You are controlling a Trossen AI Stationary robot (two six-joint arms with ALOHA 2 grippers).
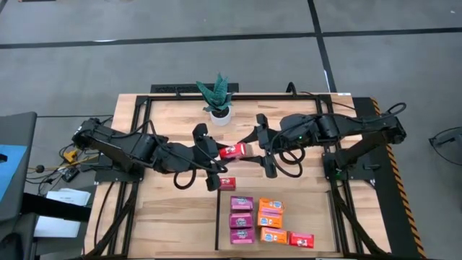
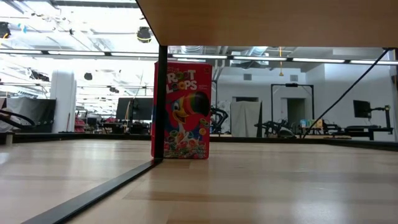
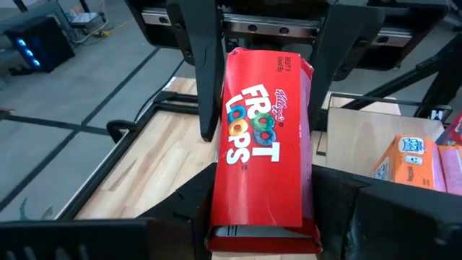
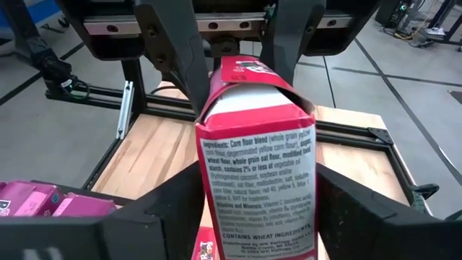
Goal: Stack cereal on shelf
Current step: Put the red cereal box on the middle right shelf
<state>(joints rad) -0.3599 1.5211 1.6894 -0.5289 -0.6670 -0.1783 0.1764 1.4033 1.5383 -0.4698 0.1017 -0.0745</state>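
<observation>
The cereal boxes [image 1: 271,222] are magenta, orange and red. The held box [image 3: 263,137] is red with colourful letters. The plant [image 1: 216,92] is green.

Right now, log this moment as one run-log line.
stage: handover mid-air | left gripper: shut on red cereal box | right gripper: around the box's other end, grip unclear | shelf: seven boxes standing upright

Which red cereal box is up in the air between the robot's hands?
The red box between the left hand and right hand, near the plant. The other red boxes sit on wood.
</observation>
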